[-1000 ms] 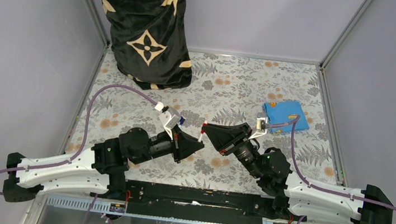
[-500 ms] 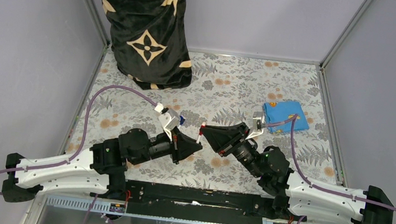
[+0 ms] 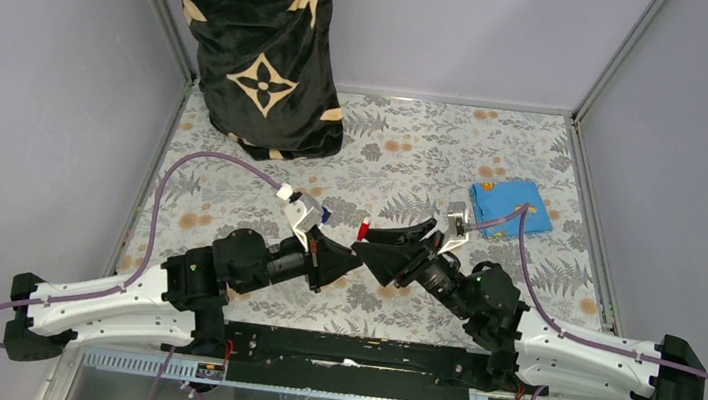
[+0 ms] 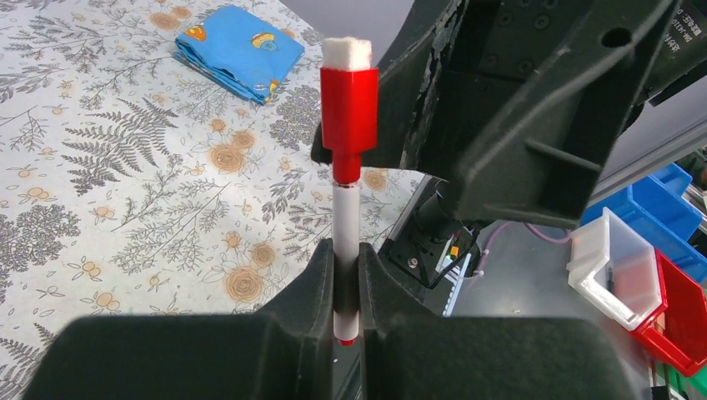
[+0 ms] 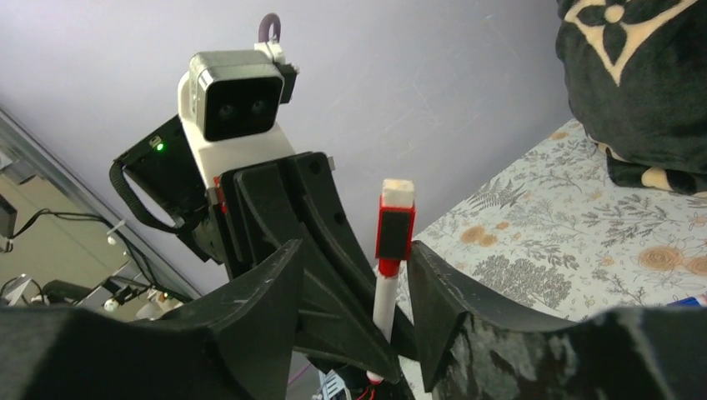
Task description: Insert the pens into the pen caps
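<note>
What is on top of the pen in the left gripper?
A red cap with a white end sits on the upper end of the pen. The tip inside the cap is covered.

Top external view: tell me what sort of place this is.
Probably a robot lab test cell, not a home. A table under a floral cloth is boxed in by plain grey panels, the left arm and right arm are bolted at its near edge, and plastic parts bins sit beside it.
</note>
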Motion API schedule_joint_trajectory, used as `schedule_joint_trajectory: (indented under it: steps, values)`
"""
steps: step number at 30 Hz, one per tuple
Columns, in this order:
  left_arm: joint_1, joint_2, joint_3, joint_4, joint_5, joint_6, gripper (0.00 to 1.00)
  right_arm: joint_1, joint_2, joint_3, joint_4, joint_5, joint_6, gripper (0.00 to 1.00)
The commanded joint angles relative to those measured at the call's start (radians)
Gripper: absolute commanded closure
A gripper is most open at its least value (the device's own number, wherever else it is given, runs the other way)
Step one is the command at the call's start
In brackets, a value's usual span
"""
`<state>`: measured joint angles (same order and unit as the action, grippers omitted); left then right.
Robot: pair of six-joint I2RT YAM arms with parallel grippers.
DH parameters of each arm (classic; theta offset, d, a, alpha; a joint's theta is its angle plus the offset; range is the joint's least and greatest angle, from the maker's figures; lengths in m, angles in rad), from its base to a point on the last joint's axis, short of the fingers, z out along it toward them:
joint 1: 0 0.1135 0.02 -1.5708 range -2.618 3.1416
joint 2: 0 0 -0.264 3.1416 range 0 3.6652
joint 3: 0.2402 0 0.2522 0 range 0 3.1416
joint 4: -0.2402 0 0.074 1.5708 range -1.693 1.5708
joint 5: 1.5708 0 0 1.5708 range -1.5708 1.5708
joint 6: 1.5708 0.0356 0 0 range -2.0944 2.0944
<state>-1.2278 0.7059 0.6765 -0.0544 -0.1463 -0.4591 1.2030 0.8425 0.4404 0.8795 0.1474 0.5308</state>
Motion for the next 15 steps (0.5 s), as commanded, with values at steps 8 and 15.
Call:
schedule_joint_trajectory:
  steps: [8,15]
  values:
    - [0.004,-0.005,0.036,0.067,-0.027,0.019,1.00,0.017,-0.104,0.024,-0.117,0.035,-0.060,0.29]
    - [0.004,-0.006,0.031,0.068,-0.009,0.013,1.00,0.017,-0.145,0.111,-0.269,0.130,-0.112,0.26]
